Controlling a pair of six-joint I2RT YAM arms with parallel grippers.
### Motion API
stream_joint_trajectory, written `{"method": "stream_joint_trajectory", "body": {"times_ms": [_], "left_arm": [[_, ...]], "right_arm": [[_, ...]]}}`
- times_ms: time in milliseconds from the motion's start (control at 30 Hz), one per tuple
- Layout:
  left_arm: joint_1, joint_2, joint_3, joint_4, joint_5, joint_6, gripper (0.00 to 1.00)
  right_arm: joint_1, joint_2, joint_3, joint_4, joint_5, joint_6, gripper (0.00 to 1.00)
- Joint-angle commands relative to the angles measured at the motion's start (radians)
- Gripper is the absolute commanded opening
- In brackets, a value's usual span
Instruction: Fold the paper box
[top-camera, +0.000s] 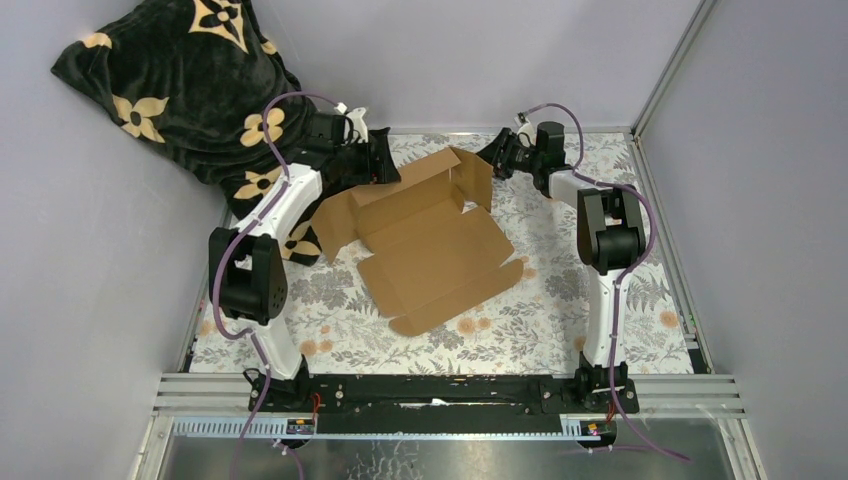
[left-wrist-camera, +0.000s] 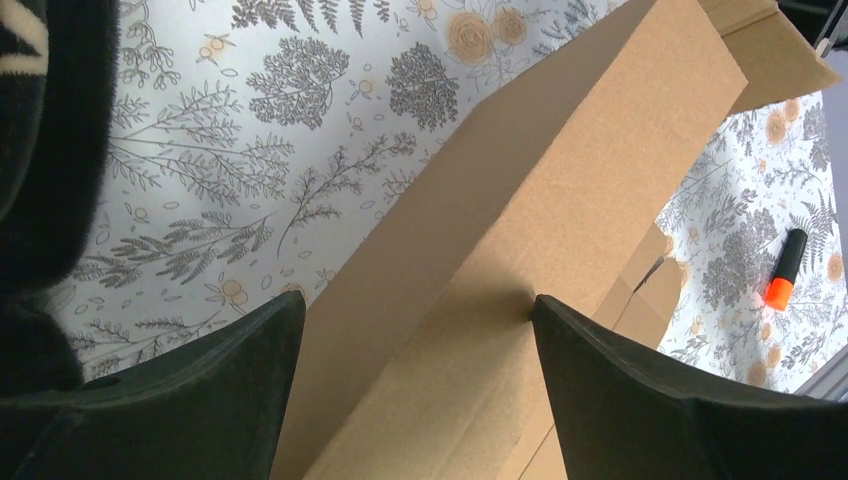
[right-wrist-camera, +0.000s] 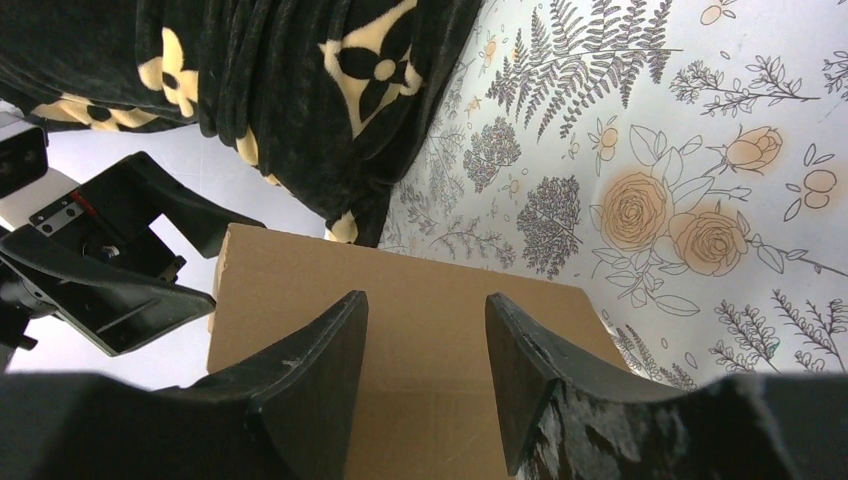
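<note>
Grey walls close in the floral-print table (top-camera: 600, 330) along the upper, left and right sides of the top view. A black flowered blanket (top-camera: 170, 80) fills the upper left corner and spills over the table's left edge. You find the paper box (top-camera: 430, 250) at the centre of the table, mostly flat. Its long flap lies toward the bottom of the frame, and one flap stands upright at its upper right edge. Bare cloth lies open below and to the right of the box.

Note the left gripper (top-camera: 385, 165) at the box's upper left edge, close beside the blanket. In the left wrist view its fingers (left-wrist-camera: 200, 400) stand wide apart with nothing pinched, and a cardboard panel runs diagonally behind them. An orange-and-black marker (left-wrist-camera: 785, 268) lies near the right edge of that view, apart from the box.

Note the right gripper (top-camera: 497, 155) at the upright flap. Its fingers (right-wrist-camera: 310, 380) stand half apart, clamped on nothing, with the flap's face showing behind the gap. You cannot tell whether they touch it.
</note>
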Motion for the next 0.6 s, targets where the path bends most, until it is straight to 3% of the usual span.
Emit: {"method": "stream_joint_trajectory", "body": {"times_ms": [0, 567], "left_arm": [[0.009, 0.053, 0.064, -0.055, 0.025, 0.015, 0.90], [0.009, 0.056, 0.070, -0.062, 0.034, 0.026, 0.89]], "right_arm": [[-0.002, 0.017, 0.060, 0.031, -0.010, -0.007, 0.55], [-0.077, -0.033, -0.103, 0.239, 0.010, 0.079, 0.57]]}}
